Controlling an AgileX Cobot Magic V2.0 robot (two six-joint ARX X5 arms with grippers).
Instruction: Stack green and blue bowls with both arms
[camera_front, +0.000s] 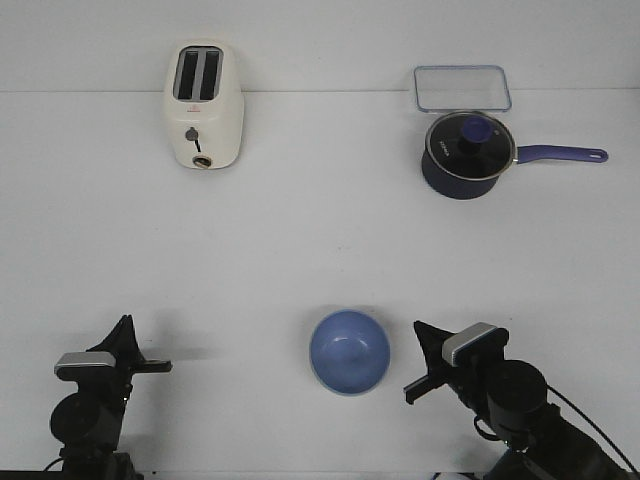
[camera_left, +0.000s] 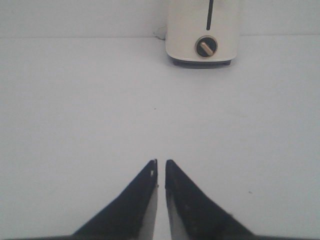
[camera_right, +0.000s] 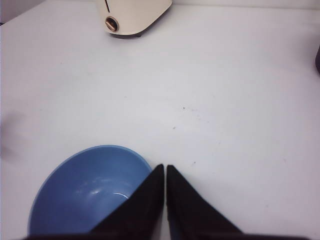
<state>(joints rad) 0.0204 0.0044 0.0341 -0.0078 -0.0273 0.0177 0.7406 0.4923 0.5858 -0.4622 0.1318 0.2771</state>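
The blue bowl (camera_front: 349, 352) sits upright and empty on the white table near the front, right of centre. It also shows in the right wrist view (camera_right: 85, 192). No green bowl shows in any view. My right gripper (camera_front: 417, 328) is shut and empty, its tips (camera_right: 165, 167) in the air, above and to the right of the bowl. They do not touch it. My left gripper (camera_front: 125, 322) is at the front left, far from the bowl. Its fingers (camera_left: 161, 162) are closed to a thin slit with nothing between them.
A cream toaster (camera_front: 203, 105) stands at the back left and shows in the left wrist view (camera_left: 202, 32). A dark navy saucepan (camera_front: 468, 152) with a lid and long handle stands at the back right. A clear rectangular container (camera_front: 462, 88) lies behind it.
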